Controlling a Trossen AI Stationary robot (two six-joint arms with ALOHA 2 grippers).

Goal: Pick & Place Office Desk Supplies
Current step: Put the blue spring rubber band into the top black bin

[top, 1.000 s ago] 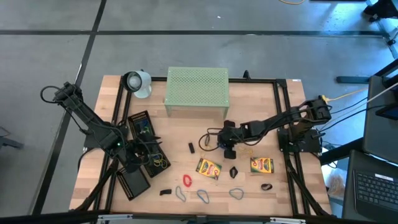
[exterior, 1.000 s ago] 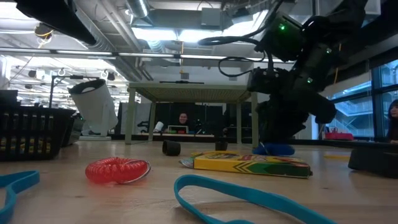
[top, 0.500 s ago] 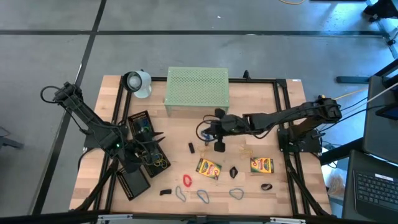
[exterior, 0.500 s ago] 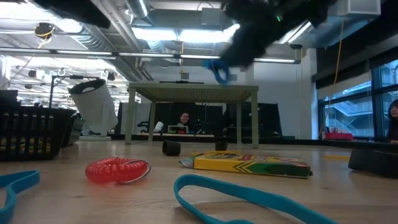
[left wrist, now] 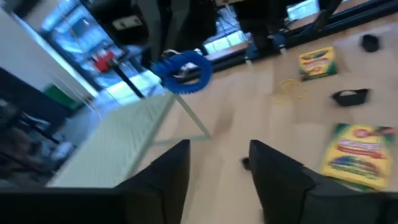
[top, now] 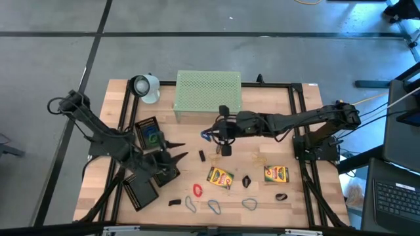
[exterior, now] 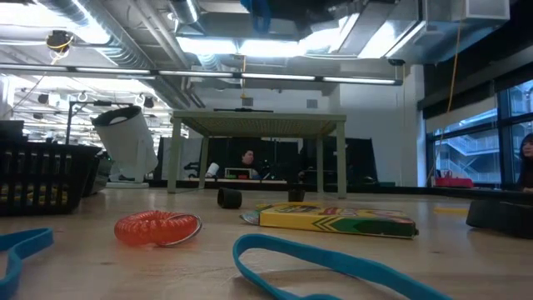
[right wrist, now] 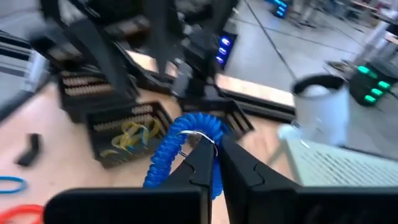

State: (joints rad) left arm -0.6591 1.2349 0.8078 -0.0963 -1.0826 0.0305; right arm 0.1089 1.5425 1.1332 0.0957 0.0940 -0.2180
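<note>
floor (top: 197, 19): grey tile | ceiling lights (exterior: 225, 46): on | windows (exterior: 466, 146): right

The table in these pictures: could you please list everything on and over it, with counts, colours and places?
Stand: one, pale green, far middle.
Trays: black, near left edge.
Crayon boxes: two, yellow-green, near middle and right.
Red coil: one, near edge.
Loops: three, blue-grey, near edge.
Clips: several, black, scattered.
White lamp: one, far left.
Blue coil: one, held aloft.
Right gripper: shut on blue coil, in front of the stand.
Left gripper: open, by the trays.
</note>
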